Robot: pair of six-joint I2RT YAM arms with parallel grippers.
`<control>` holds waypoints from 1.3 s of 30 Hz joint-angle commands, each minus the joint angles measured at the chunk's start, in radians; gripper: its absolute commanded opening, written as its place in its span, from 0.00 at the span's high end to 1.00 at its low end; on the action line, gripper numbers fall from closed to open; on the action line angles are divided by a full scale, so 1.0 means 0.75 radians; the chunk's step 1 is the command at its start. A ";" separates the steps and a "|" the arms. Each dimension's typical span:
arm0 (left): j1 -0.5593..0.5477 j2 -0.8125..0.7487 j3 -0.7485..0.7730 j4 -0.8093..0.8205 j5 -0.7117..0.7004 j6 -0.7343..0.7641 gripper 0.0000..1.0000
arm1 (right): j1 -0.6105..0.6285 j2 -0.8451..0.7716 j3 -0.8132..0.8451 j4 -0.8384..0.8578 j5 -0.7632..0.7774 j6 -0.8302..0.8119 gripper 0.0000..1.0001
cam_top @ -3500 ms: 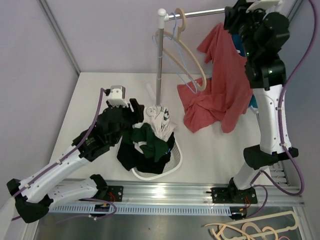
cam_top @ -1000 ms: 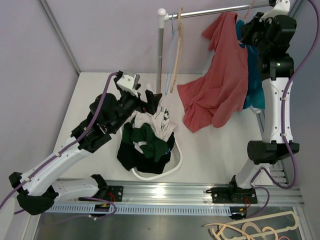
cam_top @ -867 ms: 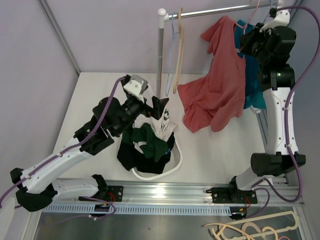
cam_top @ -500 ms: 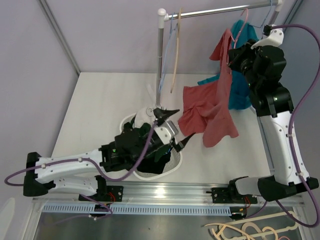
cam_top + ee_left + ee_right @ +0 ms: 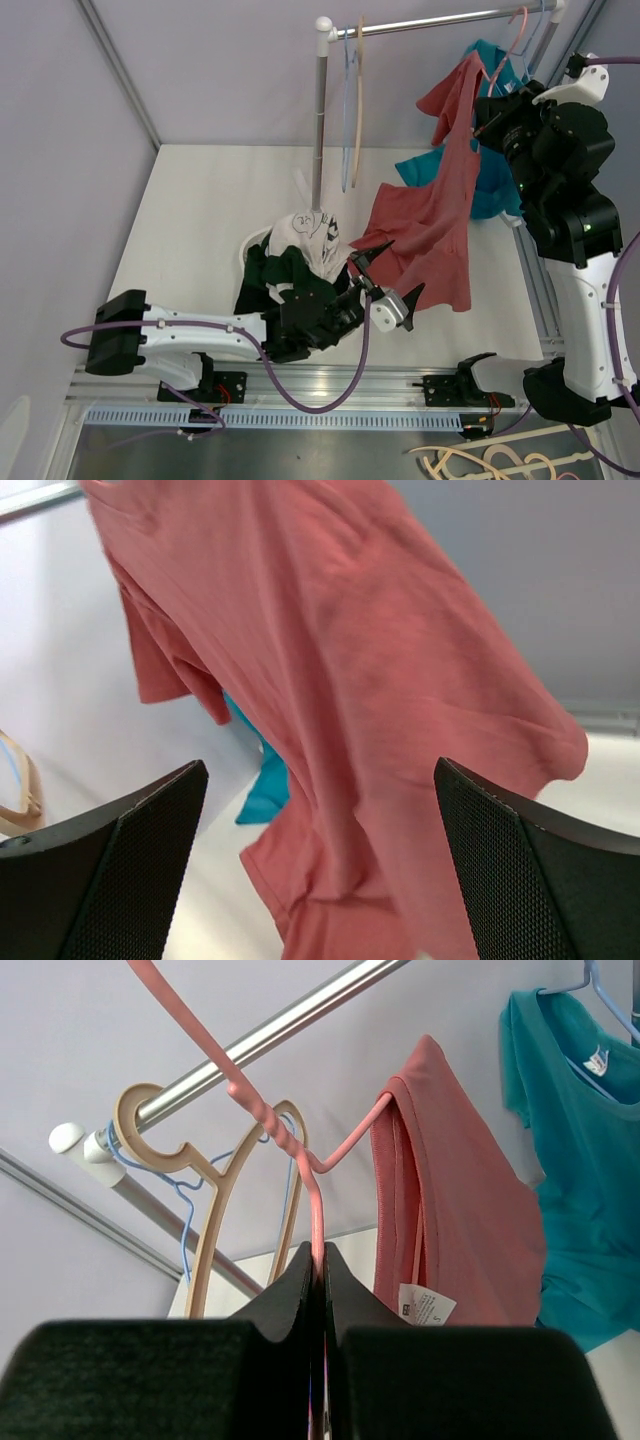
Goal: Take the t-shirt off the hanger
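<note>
The salmon-red t-shirt [image 5: 440,200] hangs from a thin pink hanger [image 5: 512,40] by one shoulder, below the rail [image 5: 440,20]. My right gripper [image 5: 487,112] is shut on the hanger's free arm, below the neck, with the shirt's collar and label [image 5: 450,1220] just to its right. I cannot tell whether the hook still rests on the rail. My left gripper [image 5: 388,272] is open and empty, pointing up at the shirt's lower left hem. The shirt [image 5: 350,680] fills the left wrist view between the spread fingers [image 5: 100,880].
A teal shirt [image 5: 495,190] hangs behind the red one. Beige [image 5: 358,100] and blue hangers hang by the rack pole [image 5: 320,120]. A white basket [image 5: 345,325] of dark and white clothes sits under my left arm. Loose hangers [image 5: 490,460] lie below the table's near edge.
My left arm swung from the basket's far side to the right, below the shirt, jaws open. My right arm carried the hanger and shirt nearer and a little lower.
</note>
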 commanded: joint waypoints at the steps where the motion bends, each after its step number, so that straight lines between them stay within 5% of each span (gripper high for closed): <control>1: -0.006 0.007 0.100 0.188 -0.030 0.022 0.01 | 0.023 -0.058 0.011 0.064 0.035 0.027 1.00; 23: 0.065 0.207 0.360 -0.098 0.201 -0.238 0.02 | 0.080 -0.039 0.011 0.084 -0.020 0.015 1.00; 26: 0.131 0.240 0.411 -0.188 0.281 -0.322 0.16 | 0.082 -0.039 0.025 0.084 -0.024 0.013 1.00; 29: 0.184 0.271 0.475 -0.290 0.348 -0.391 0.40 | 0.084 -0.027 0.072 0.072 -0.041 0.002 1.00; 30: 0.192 0.289 0.489 -0.335 0.365 -0.412 0.61 | 0.084 -0.019 0.082 0.066 -0.041 0.000 1.00; 33: 0.203 0.330 0.562 -0.427 0.398 -0.396 0.99 | 0.084 -0.013 0.089 0.068 -0.037 -0.008 1.00; 39: 0.115 0.236 0.522 -0.389 0.361 -0.324 0.99 | 0.086 0.040 0.072 0.090 0.027 -0.051 1.00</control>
